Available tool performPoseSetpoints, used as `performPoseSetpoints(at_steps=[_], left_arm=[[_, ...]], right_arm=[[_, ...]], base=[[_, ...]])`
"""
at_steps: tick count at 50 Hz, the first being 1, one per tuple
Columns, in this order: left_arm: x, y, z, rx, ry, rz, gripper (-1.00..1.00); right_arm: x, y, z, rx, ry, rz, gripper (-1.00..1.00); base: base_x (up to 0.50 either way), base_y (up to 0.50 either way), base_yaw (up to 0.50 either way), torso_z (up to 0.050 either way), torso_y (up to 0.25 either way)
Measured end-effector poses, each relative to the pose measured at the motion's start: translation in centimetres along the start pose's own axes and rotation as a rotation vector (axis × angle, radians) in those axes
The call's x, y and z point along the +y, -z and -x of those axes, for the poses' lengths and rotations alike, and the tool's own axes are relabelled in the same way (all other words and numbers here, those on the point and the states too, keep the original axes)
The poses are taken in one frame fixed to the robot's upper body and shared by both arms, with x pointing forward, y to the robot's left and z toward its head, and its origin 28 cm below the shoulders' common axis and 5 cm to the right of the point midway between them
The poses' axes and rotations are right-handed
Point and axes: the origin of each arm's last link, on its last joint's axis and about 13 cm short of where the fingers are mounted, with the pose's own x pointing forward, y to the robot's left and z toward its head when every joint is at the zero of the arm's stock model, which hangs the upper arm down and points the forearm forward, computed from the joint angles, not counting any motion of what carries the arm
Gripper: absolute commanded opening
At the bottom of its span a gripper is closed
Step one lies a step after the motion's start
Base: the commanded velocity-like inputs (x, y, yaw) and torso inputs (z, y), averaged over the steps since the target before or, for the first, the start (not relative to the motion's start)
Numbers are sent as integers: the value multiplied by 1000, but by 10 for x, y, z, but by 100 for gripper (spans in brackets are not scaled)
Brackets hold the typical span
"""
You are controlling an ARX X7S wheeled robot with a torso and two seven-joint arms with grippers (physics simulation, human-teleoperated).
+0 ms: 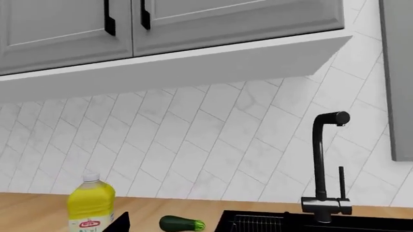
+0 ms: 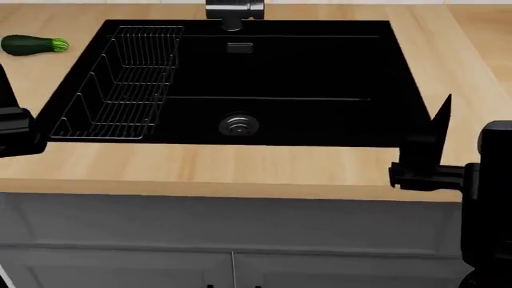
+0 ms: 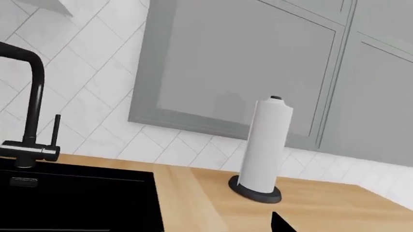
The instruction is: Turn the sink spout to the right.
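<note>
The sink spout [image 1: 318,159] is a slim black tube rising from a short dark cylinder base [image 1: 326,205] behind the sink [image 2: 384,78], with its curved top facing right in the left wrist view. It also shows in the right wrist view [image 3: 32,96]. A thinner lever rod [image 1: 341,181] stands beside it. In the head view only the base [image 2: 234,11] shows. My left gripper [image 2: 12,129] is at the sink's front left and my right gripper [image 2: 432,150] at its front right. Both are far from the spout, open and empty. One fingertip [image 1: 120,224] of the left and one fingertip [image 3: 281,223] of the right show.
A wire dish rack [image 2: 120,84] sits in the sink's left part, with the drain [image 2: 238,125] and overflow slot [image 2: 239,48] further right. A zucchini [image 2: 32,44] and a yellow bottle [image 1: 91,203] are on the counter to the left. A paper towel roll [image 3: 264,150] stands to the right. Wall cabinets hang above.
</note>
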Motion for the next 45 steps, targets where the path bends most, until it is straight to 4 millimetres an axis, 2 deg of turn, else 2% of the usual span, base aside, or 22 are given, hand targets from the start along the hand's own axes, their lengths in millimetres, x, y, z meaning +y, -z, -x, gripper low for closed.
performPoseSetpoints(at_steps=[22,45], left_arm=[[-2,-3,-2,-10,14,-3,100],[-3,-6,-3,-22,29,-3,100]], right_arm=[[1,3,2,7,-20,-8,100],[-1,5,3,12,-15,-14,100]], base=[[187,188,0,0,0],[237,10,0,0,0]])
